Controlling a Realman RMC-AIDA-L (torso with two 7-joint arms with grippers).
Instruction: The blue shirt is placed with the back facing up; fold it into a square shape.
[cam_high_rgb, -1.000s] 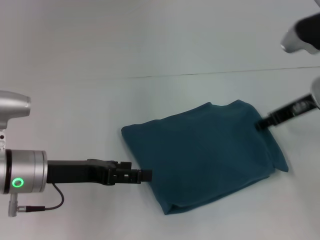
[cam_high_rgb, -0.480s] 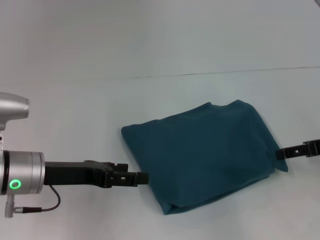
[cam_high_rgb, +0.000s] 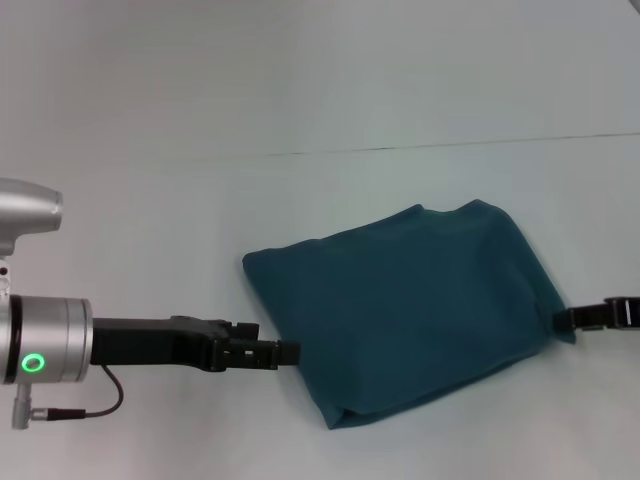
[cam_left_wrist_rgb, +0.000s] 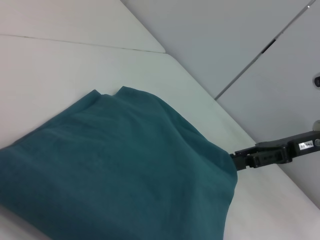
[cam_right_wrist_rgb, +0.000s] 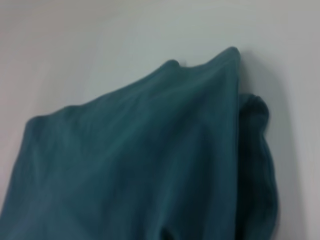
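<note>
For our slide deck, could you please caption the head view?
Folded blue shirt on the white table, left gripper at its left edge, right gripper at its right corner.

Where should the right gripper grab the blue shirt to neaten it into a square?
Probably the small flap poking out at the blue shirt corner nearest the right gripper, approached low from the robot's right. That tab breaks the otherwise tidy rectangle, and its thin loose edge lies flat on the table.

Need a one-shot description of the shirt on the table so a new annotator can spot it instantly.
On the pale table, look right of centre, between the left gripper and the right gripper. The blue shirt lies there as a folded, roughly square teal bundle. It is the only cloth and the only coloured thing on the surface.
</note>
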